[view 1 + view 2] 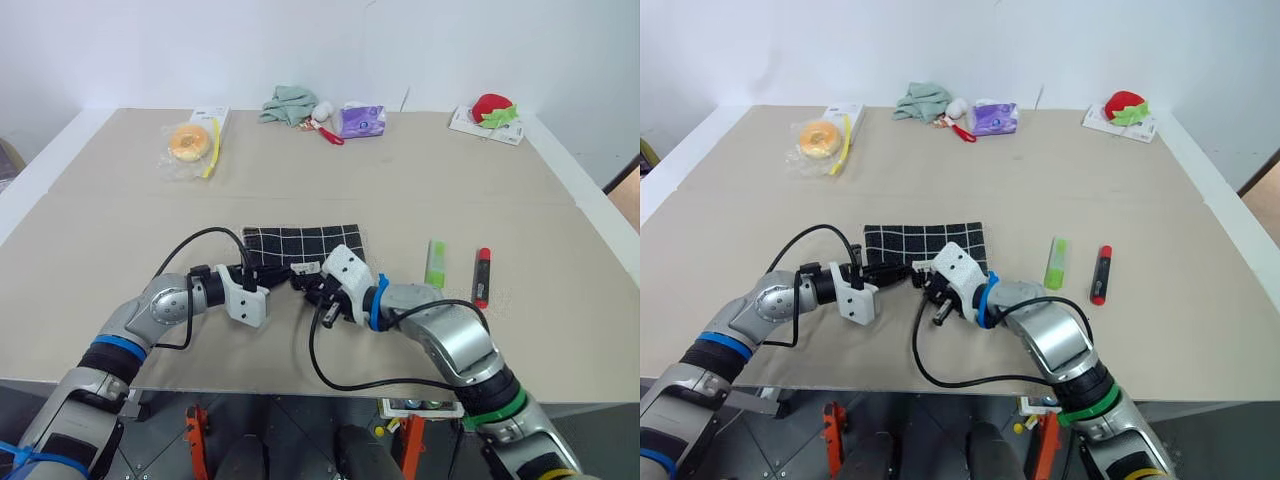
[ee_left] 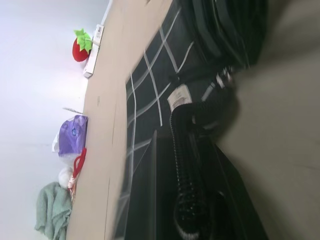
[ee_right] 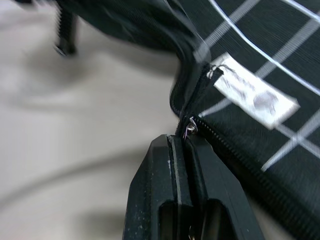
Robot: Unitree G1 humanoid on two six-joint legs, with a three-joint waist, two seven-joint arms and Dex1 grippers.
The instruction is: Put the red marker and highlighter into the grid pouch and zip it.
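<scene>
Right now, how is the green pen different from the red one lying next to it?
The flat light-green highlighter is pale green all over with a paler see-through cap, while the dark-bodied red marker has a bright red cap and red end. The highlighter looks wider and flatter; the marker looks thinner and rounder. The highlighter lies closer to the black grid pouch; the marker lies farther out. Both are short, about the same length, and lie side by side on the table, outside the pouch.

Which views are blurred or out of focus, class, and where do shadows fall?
Right wrist view: the black grid-lined fabric pouch and its small white label are soft, the black fingers sharper, the far background smeared. Left wrist view: the near pouch and black cord are blurred. Left eye view: even light, soft shadows beside the green highlighter and red-capped marker.
</scene>
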